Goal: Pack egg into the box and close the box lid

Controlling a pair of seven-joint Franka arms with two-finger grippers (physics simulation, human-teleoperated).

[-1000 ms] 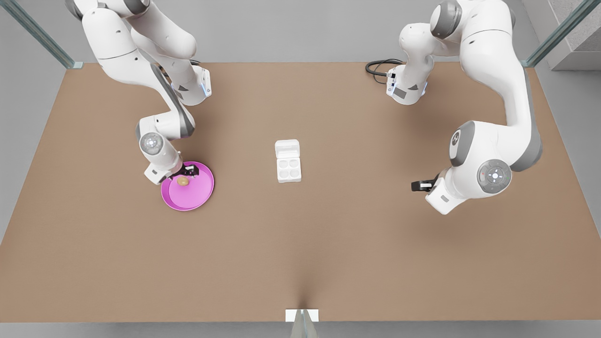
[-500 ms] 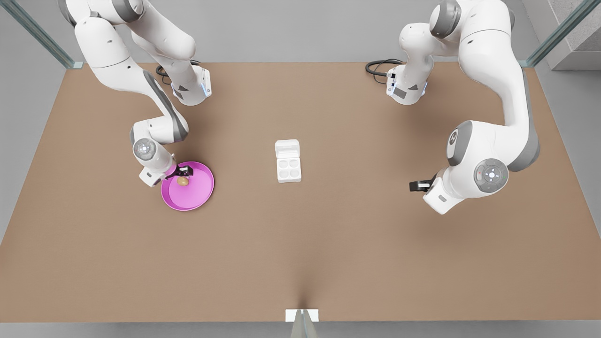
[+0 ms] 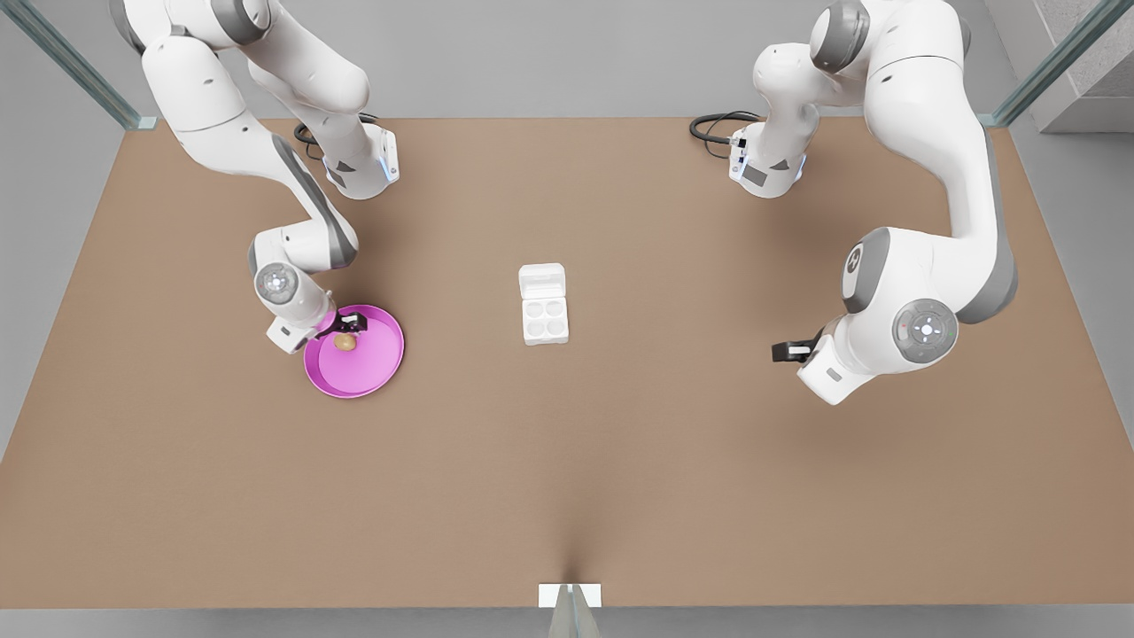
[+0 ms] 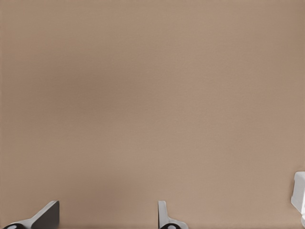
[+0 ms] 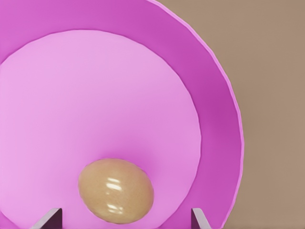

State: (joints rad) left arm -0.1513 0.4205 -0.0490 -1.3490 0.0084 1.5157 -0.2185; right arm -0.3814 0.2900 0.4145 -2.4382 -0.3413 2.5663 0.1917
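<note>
Egg (image 5: pixel 116 191): lies on the pink plate (image 5: pixel 217 119), between my right gripper's (image 3: pixel 347 330) spread fingers.
Box (image 3: pixel 543 304): mid-table, box lid (image 3: pixel 541 281) open.
Left gripper (image 3: pixel 783 351): waits apart over bare table (image 3: pixel 620 461), fingers parted.

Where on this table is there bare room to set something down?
Free: the wide table strip nearer the camera, and the stretch between the box and the waiting left gripper. Crowded: the pink plate, where the open right gripper straddles the egg.
</note>
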